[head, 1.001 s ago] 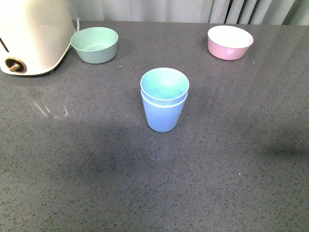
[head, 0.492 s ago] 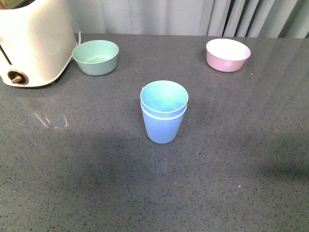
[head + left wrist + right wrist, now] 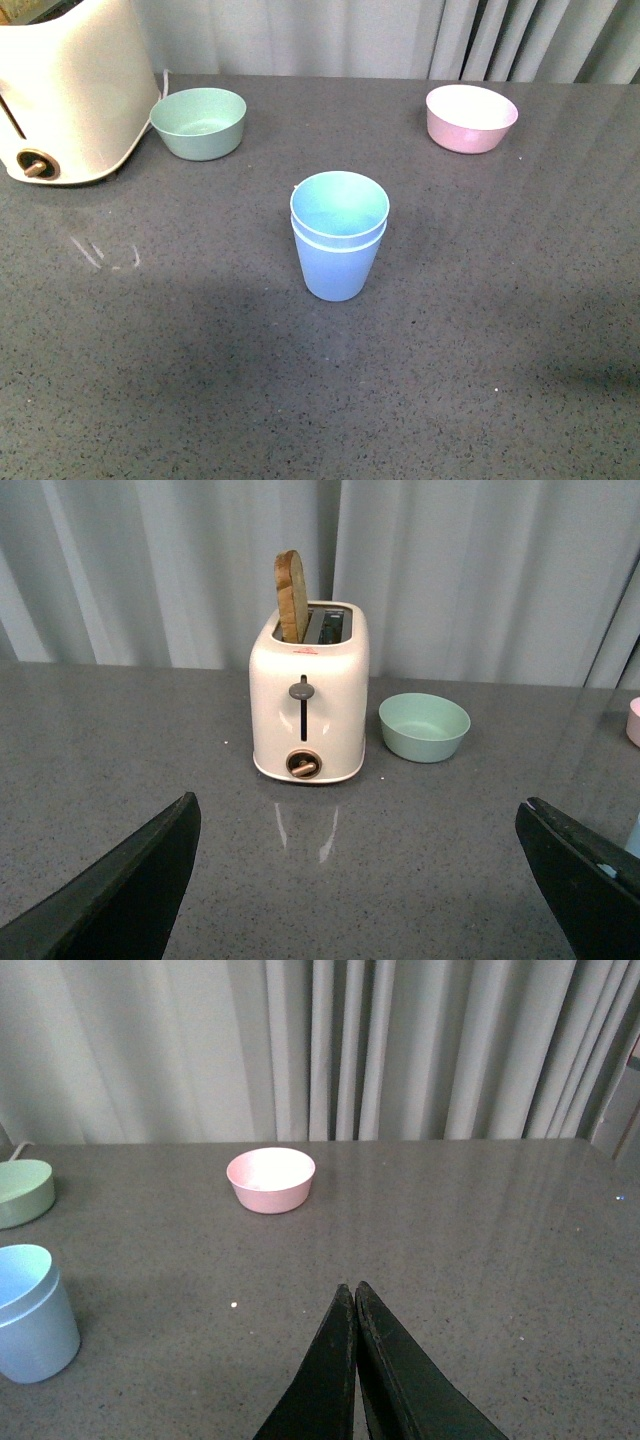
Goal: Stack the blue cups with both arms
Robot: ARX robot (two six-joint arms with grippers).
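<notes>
Blue cups (image 3: 339, 236) nested upright at table (image 3: 480, 330) centre, mint bowl (image 3: 199, 122) at 11 o'clock, pink bowl (image 3: 471, 117) at 1; left gripper (image 3: 360, 880) jaws wide apart, right gripper (image 3: 356, 1305) jaws together, both clear of stack — judged complete; keep arms off, retract w/o nudging.

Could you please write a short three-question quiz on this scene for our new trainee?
1. True or false: the blue cups are nested, one inside the other.
2. What sticks up from the toaster? A) a slice of bread B) a spoon C) nothing
3. Fill in: the right gripper is ____, while the left gripper is open.

Key:
1. True; they stand upright mid-table, and neither gripper touches them.
2. A; the bread stands in one slot.
3. Shut; its jaws meet at the tips with nothing between them.
</notes>
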